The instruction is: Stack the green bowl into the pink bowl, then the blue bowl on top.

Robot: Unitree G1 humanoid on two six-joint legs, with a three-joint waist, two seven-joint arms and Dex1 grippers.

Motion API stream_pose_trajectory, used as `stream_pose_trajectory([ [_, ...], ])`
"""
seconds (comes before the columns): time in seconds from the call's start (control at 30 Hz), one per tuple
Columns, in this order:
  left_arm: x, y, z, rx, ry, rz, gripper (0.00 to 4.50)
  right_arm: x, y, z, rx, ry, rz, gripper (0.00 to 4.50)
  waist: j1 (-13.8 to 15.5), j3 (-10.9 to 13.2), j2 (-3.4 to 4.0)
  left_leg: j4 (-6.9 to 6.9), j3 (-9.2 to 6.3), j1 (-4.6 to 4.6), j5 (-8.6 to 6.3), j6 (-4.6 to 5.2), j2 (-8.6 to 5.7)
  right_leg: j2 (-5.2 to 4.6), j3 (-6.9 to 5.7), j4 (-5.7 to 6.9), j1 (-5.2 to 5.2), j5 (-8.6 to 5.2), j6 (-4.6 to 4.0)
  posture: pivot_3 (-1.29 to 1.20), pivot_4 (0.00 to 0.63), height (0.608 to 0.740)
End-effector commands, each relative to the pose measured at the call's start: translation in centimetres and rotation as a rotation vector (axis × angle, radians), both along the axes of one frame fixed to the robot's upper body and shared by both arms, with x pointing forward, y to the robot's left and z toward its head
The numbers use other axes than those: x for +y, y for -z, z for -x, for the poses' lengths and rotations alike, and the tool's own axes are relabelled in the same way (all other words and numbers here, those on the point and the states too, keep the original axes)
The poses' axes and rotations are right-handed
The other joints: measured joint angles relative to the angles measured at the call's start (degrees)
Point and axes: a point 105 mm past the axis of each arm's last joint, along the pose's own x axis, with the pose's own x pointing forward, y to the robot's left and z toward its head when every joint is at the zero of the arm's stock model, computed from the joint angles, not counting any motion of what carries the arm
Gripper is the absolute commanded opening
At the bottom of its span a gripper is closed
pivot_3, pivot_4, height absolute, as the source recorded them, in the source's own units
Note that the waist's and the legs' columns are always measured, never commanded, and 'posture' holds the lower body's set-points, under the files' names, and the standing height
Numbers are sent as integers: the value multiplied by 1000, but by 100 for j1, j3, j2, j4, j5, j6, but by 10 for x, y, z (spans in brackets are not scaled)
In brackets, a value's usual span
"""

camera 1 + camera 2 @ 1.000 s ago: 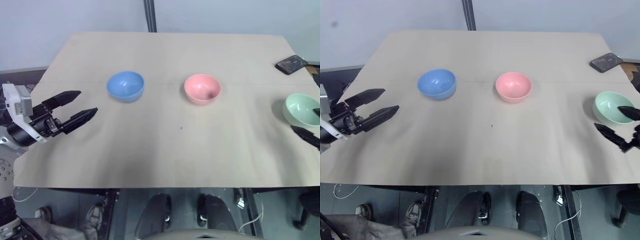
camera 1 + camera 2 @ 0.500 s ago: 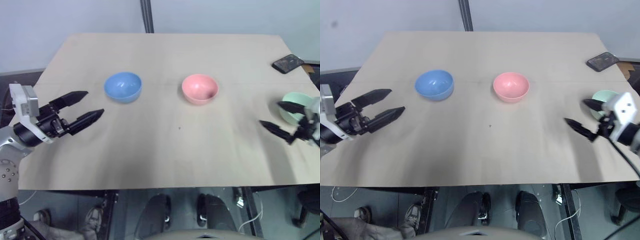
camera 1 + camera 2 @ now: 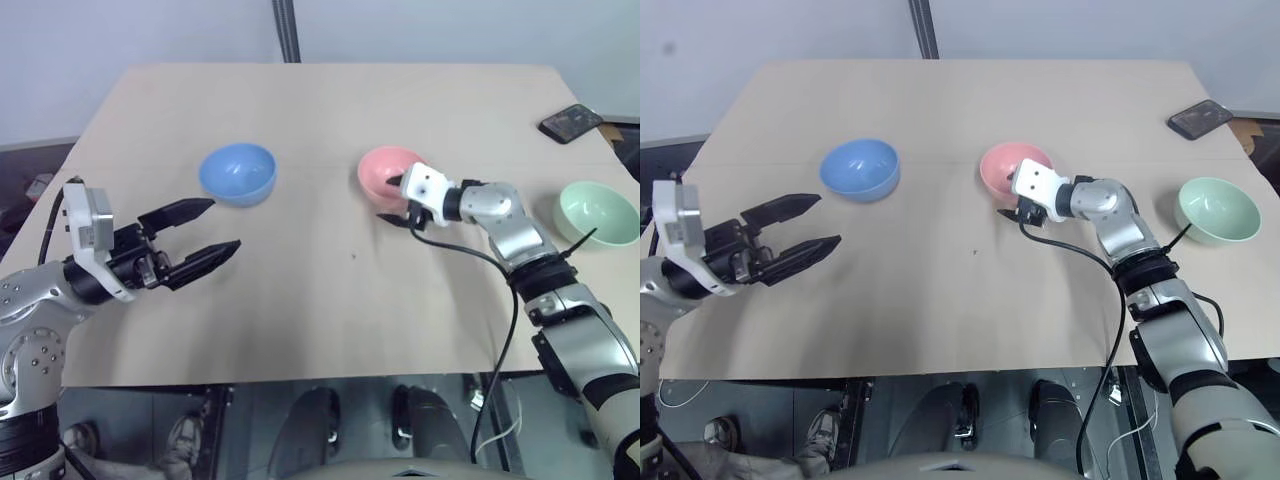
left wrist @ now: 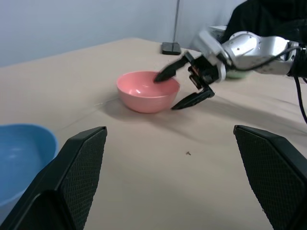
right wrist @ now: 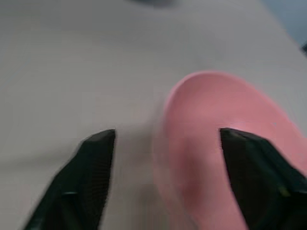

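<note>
Pale wooden desk (image 3: 330, 300) before a grey wall. Black phone (image 3: 570, 122) at 2 o'clock. Open right claw (image 4: 184, 84) straddles the salmon-pink plastic bowl's (image 3: 385, 172) rim, centre. Mint-green plastic bowl (image 3: 597, 212) at 3 o'clock, sky-blue plastic bowl (image 3: 237, 172) at 10 o'clock. Left claw (image 3: 205, 230) open, empty.

Tan table (image 3: 330, 300) with three bowls and a phone

The blue bowl (image 3: 237, 173) rests just beyond the left gripper's (image 3: 212, 228) spread fingers. The pink bowl (image 3: 388, 175) sits mid-table with its near rim between the right gripper's (image 4: 184, 81) parted fingers, one above the bowl, one outside its wall. The green bowl (image 3: 597, 212) lies well behind that gripper, beside its arm; a dark phone (image 3: 570, 123) lies at the far corner.
</note>
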Motion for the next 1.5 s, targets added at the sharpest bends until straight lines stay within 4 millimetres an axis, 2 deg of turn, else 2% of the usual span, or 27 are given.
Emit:
stream_pose_trajectory([
  [0.03,-3,-13,9,-60,0,5,4500,3,-11,-4,-74,-45,38,1939,-6,1,0,0,0,-1,0,0,0,0,0,0,-2,0,0,0,150,740],
  [0.13,-3,-11,11,-57,-10,7,4500,7,-13,-5,-110,-70,63,398,-32,2,2,0,2,5,5,-8,3,3,2,7,-3,0,0,0,150,740],
  [0.17,-3,-11,11,-57,-16,8,4500,8,-14,-5,-125,-81,70,31,-35,2,2,-1,2,8,9,-14,6,7,3,9,-3,1,-1,0,150,740],
  [0.27,-2,-10,11,-56,-27,16,4500,18,-24,6,-147,-162,62,31,-43,2,3,-1,2,13,13,-21,12,14,6,17,-3,4,-7,0,150,740],
  [0.37,-3,-8,11,-54,-28,17,4500,28,-25,43,-33,-330,48,31,-32,2,4,-1,3,11,15,-24,17,17,8,22,-9,5,-10,0,150,740],
  [0.47,-3,-7,10,-54,-29,18,4500,27,-13,77,25,-397,118,31,14,2,3,-2,-3,6,14,-23,19,15,1,19,-7,5,-10,0,150,740],
  [0.57,-3,-5,10,-51,-27,21,4500,24,4,99,96,-380,171,31,57,1,2,0,-6,3,12,-21,13,9,-5,15,-6,6,-10,0,150,740],
  [0.73,-7,-3,8,-50,-10,25,4500,18,24,116,204,-333,231,31,15,-1,0,1,0,15,14,-24,14,12,2,27,-6,5,-10,0,150,740],
  [0.77,-8,-3,8,-50,-7,25,4500,16,25,116,219,-323,235,785,15,-2,-1,1,0,17,15,-25,14,13,3,32,-6,5,-10,0,150,740],
  [0.8,-8,-3,7,-50,-3,25,4500,15,25,116,215,-312,235,1104,15,-2,-2,1,-1,17,15,-25,14,13,2,33,-6,5,-11,0,150,740],
  [0.87,-9,-4,8,-51,19,23,4500,15,8,107,120,-245,173,2098,15,-2,-2,2,-1,16,15,-25,14,13,2,33,-6,5,-11,0,150,740],
  [0.9,-10,-3,8,-51,29,22,4500,15,2,105,86,-221,149,3037,16,-2,-2,3,0,13,15,-24,14,13,3,33,-8,5,-11,0,150,740],
  [0.93,-14,-3,10,-50,59,26,4500,8,-18,107,73,-167,51,3247,16,-2,-2,3,0,13,15,-24,13,13,4,33,-8,5,-11,0,150,740],
  [0.97,-18,-3,12,-44,89,35,4500,-5,-36,110,83,-98,-44,3247,58,-1,-1,3,0,12,15,-24,13,13,4,32,-9,5,-11,0,150,740],
  [1.03,-24,-5,16,-43,146,41,4500,-26,-59,117,96,0,-167,3247,120,-1,-1,4,-3,4,15,-24,13,10,0,31,-12,6,-12,0,150,740],
  [1.17,-39,-8,24,-26,297,54,4500,-86,-78,112,89,286,-285,3247,181,-6,-9,4,-11,4,14,-23,12,10,-11,19,-4,6,-12,0,150,740],
  [1.23,-49,-11,20,-38,355,63,4500,-138,-73,95,21,551,-295,3247,198,-8,-12,4,-14,4,13,-22,11,10,-15,15,0,5,-12,0,150,740],
  [1.3,-55,-13,15,-49,384,71,4500,-175,-63,84,-24,735,-284,3247,188,-12,-17,5,-9,9,12,-19,7,10,-12,15,6,5,-11,0,150,740],
  [1.5,-62,-13,4,-60,411,86,4500,-239,-12,51,-25,1067,-282,3247,42,-14,-17,4,23,22,14,-18,6,22,24,37,-6,7,-13,0,150,740],
])
